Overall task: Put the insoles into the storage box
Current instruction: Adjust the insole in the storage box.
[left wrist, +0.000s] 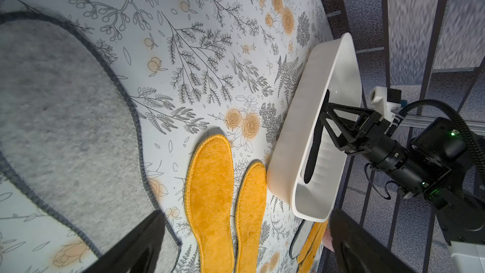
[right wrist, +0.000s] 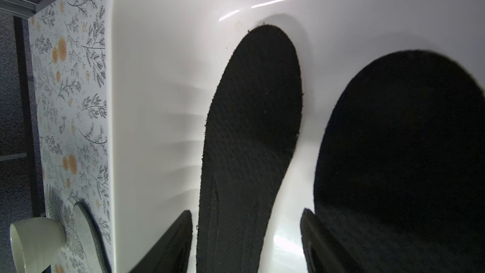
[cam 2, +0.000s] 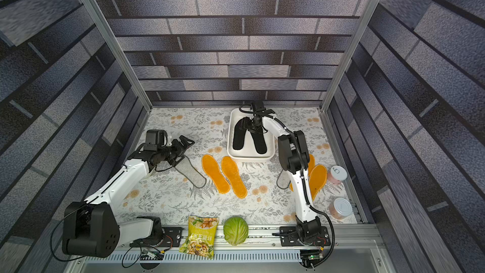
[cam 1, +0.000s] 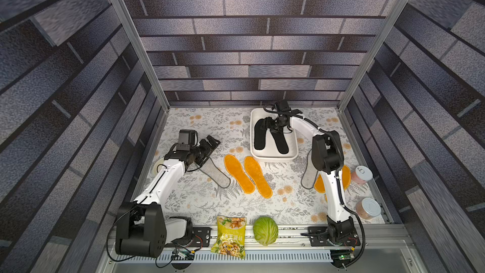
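Floral-print bench (cam 1: 199, 206), brick-pattern walls all round, and the white storage box (cam 1: 273, 156) sits at the back, right of centre. Two insoles are in it, lying flat side by side: the left black insole (cam 1: 259, 137) and the right black insole (cam 1: 280, 141).

Right claw (cam 1: 263, 124) is down inside the box. From its wrist camera the jaws stand apart astride the heel of the left black insole (right wrist: 249, 127), with bare white floor showing between the fabric and one finger (right wrist: 322, 245), so it is spread, not pinching.

Over to the left claw (cam 1: 211, 141): jaws wide apart, nothing between them, hanging above the bench just beyond the left grey insole (cam 1: 215, 174).

Out on the bench, two orange insoles (cam 1: 237, 173) (cam 1: 258, 177) lie parallel in the middle, just in front of the box. Two more orange insoles (cam 2: 317, 179) and a second grey insole (cam 1: 304, 177) lie on the right, partly hidden by the right arm.

Along the front rail sit a cabbage (cam 1: 265, 231) and a snack bag (cam 1: 231, 237).
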`<state>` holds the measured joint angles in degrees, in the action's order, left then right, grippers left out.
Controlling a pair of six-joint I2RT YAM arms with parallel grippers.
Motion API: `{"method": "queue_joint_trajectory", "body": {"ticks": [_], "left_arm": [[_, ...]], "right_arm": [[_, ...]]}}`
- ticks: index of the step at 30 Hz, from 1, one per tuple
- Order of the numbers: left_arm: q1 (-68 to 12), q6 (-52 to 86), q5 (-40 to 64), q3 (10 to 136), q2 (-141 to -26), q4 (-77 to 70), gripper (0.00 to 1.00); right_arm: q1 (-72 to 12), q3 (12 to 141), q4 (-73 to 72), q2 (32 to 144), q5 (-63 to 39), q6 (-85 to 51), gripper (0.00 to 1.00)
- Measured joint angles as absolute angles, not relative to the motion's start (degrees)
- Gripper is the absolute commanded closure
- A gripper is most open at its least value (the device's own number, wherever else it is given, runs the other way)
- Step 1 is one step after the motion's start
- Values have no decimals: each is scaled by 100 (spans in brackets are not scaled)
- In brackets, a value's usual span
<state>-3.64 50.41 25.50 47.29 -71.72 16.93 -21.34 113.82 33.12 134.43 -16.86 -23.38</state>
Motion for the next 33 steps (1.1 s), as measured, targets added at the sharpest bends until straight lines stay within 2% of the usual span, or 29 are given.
{"method": "queue_joint_trajectory", "body": {"ticks": [33], "left_arm": [[-364, 5041, 2550, 4729, -7172, 1693, 0]], "right_arm": [[-2228, 11883, 3911, 13773, -1505, -2062, 34]]}}
